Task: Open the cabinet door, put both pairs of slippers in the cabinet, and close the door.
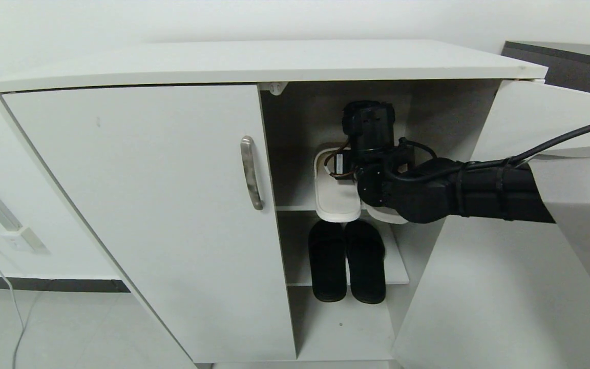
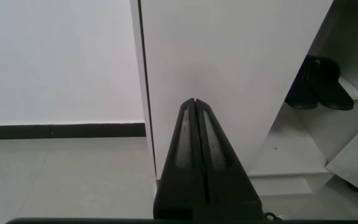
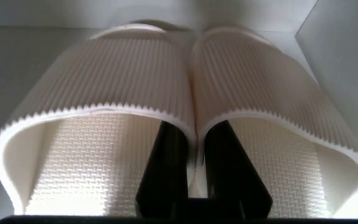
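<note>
Centre frame, inside the cabinet [image 1: 264,61], the right claw [image 3: 193,140] pinches the white slippers [image 1: 333,200] by their adjoining walls over the upper shelf [image 1: 295,205], with the black slippers [image 1: 347,261] below and the left claw [image 2: 195,106] closed empty; the heels appear to overhang the shelf edge, so early release may tip them out.

A white flat-topped wooden cabinet [image 1: 274,61] stands against the wall, its left door [image 1: 136,205] closed, with a curved metal handle [image 1: 251,171] near the inner edge. Its right door [image 1: 479,287] is swung wide open. The black right arm [image 1: 459,192] reaches into the upper compartment, its wrist over the white slide slippers [image 1: 336,202], whose heels overhang the upper shelf [image 1: 295,207]. Below, the black slide slippers [image 1: 346,261] lie side by side on the lower shelf [image 1: 397,271], heels past its front edge
</note>
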Controlling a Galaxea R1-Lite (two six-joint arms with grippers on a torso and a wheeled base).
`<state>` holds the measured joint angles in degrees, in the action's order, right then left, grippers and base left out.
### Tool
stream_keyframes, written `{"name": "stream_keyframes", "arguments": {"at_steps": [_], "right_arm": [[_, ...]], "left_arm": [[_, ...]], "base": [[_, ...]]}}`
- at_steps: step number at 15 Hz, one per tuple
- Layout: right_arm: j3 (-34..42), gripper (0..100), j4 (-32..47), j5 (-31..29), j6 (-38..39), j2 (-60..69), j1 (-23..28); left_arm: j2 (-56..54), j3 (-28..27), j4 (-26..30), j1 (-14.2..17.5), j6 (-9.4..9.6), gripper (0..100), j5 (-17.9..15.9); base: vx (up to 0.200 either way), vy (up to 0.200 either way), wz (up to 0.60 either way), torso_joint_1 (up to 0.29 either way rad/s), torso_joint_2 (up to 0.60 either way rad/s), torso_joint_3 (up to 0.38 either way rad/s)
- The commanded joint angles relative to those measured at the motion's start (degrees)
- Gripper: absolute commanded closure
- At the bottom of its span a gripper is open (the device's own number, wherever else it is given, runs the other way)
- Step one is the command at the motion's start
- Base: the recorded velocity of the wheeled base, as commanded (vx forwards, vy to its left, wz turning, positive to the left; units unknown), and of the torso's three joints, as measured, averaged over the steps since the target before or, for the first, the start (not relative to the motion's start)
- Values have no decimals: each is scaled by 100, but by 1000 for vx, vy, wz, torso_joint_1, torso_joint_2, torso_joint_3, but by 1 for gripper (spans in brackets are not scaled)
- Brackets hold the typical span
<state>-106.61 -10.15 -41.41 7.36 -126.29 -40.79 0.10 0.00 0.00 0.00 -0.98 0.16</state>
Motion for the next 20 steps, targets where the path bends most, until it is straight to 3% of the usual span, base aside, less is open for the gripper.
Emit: {"name": "stream_keyframes", "arguments": {"at_steps": [1,2,6,12,15,20], "right_arm": [[-36,100,-4,1,2,-80,27],[-36,0,-4,1,2,-88,27],[140,0,-13,-7,46,70,-34],[1415,0,-66,-60,99,1081,-360],[2390,0,-224,-69,125,1740,-570],[4174,0,-1235,37,116,2751,-878]], "left_arm": [[-1,0,0,0,1,100,2],[-1,0,0,0,1,100,2],[-1,0,0,0,-8,100,2],[-1,0,0,0,-8,100,11],[-1,0,0,0,-8,100,11],[-1,0,0,0,-8,100,11]], "base": [[0,0,0,0,0,0],[0,0,0,0,0,0],[0,0,0,0,0,0],[0,0,0,0,0,0],[0,0,0,0,0,0],[0,0,0,0,0,0]]}}
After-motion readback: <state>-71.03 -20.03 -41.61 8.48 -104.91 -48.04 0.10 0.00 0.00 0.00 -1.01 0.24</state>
